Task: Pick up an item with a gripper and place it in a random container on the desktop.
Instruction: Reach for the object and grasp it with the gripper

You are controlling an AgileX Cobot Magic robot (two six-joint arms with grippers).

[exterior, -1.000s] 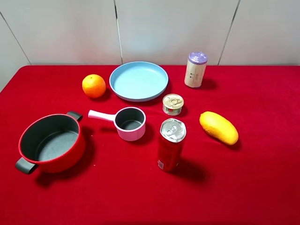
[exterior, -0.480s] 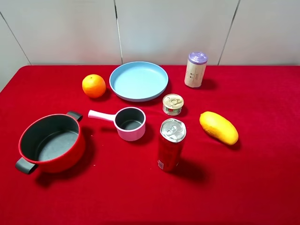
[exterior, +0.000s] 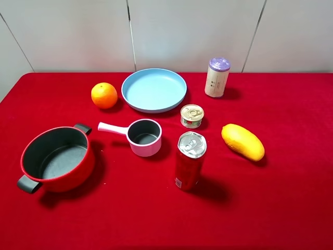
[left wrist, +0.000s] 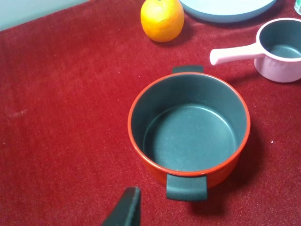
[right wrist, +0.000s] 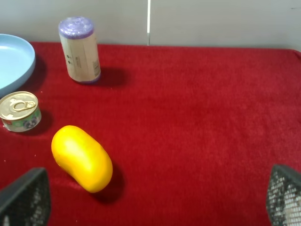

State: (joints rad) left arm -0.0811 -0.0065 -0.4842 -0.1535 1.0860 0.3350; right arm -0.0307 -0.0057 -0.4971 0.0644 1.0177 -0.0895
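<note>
The tall red can (exterior: 190,161) with a silver pull-tab top stands upright near the middle of the red desktop (exterior: 281,208). Just to its left is the small pink saucepan (exterior: 144,136), dark grey inside and empty, its handle pointing left; the left wrist view also catches it (left wrist: 282,52). No arm shows in the high view. In the right wrist view my right gripper (right wrist: 155,190) is open, its two fingers far apart over bare cloth near the mango. Only one black finger (left wrist: 126,208) of the left gripper shows, near the red pot's handle. Neither wrist view shows the can.
A red two-handled pot (exterior: 57,159) sits empty at the left. An orange (exterior: 104,95) and a blue plate (exterior: 154,89) lie at the back. A squat gold-lidded tin (exterior: 192,115), a yellow mango (exterior: 242,141) and a purple-capped cylinder (exterior: 217,77) stand right of centre.
</note>
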